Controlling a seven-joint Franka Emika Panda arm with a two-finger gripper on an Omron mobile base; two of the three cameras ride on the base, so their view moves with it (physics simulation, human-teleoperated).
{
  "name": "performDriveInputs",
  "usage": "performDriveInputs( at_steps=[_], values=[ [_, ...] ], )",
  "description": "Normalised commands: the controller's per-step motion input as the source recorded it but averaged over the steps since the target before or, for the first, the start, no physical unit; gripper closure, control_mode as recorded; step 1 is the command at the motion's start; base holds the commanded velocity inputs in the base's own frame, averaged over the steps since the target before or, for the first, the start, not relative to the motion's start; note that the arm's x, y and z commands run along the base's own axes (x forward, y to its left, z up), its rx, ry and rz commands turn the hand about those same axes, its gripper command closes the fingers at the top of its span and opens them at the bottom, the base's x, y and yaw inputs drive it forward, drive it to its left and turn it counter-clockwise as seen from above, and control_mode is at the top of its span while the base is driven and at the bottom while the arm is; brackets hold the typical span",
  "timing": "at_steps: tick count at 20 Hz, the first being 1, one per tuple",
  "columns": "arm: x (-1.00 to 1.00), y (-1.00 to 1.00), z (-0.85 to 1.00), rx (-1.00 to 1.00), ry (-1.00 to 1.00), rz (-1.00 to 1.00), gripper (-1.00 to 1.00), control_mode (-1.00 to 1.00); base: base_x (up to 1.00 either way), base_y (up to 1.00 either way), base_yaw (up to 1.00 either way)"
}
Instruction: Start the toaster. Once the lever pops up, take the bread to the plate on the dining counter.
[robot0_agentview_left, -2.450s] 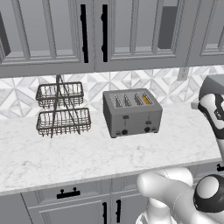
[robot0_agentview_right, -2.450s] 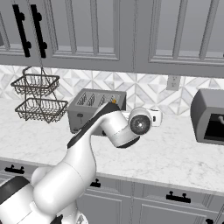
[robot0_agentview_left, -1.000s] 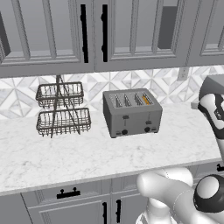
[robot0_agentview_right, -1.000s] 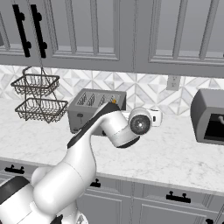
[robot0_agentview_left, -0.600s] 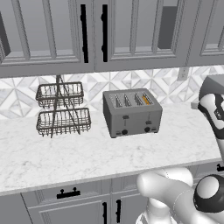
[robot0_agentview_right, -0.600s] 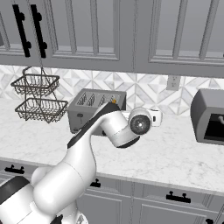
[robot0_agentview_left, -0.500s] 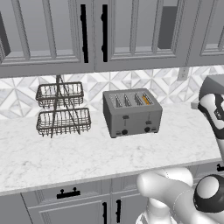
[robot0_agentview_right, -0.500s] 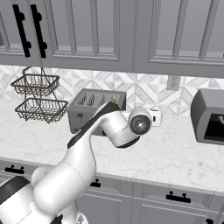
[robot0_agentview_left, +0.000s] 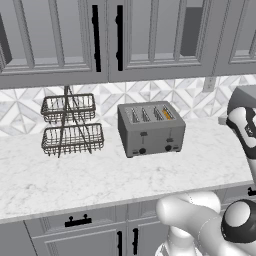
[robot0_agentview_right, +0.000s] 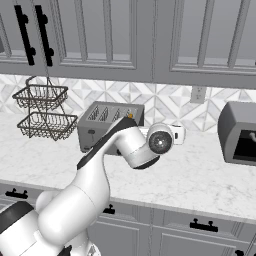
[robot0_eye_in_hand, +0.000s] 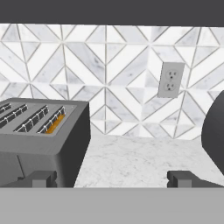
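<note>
Toaster (robot0_eye_in_hand: 41, 142) sits ahead-left of the wide-open, empty gripper (robot0_eye_in_hand: 111, 179), bread (robot0_eye_in_hand: 56, 124) seemingly in its rightmost slot.

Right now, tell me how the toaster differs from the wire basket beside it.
The toaster is a solid, boxy grey metal block; the wire basket is open dark mesh you can see through. The toaster is one low body with slots on top and black levers and knobs in front; the wire basket stacks two tiers on a tall centre post and stands higher. The toaster's rightmost slot holds the bread; the basket's tiers look empty. Both stand on the marble counter against the backsplash.
</note>
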Motion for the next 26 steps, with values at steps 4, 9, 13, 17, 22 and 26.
performDriveInputs(
  at_steps=[4,9,13,17,22,26],
  values=[
    [0.0,0.0,0.0,0.0,0.0,0.0,-1.0,-1.0,0.0,0.0,0.0],
    [0.0,0.0,0.0,0.0,0.0,0.0,-1.0,-1.0,0.0,0.0,0.0],
    [0.0,0.0,0.0,0.0,0.0,0.0,-1.0,-1.0,0.0,0.0,0.0],
    [0.0,0.0,0.0,0.0,0.0,0.0,-1.0,-1.0,0.0,0.0,0.0],
    [0.0,0.0,0.0,0.0,0.0,0.0,-1.0,-1.0,0.0,0.0,0.0],
    [0.0,0.0,0.0,0.0,0.0,0.0,-1.0,-1.0,0.0,0.0,0.0]
  ],
)
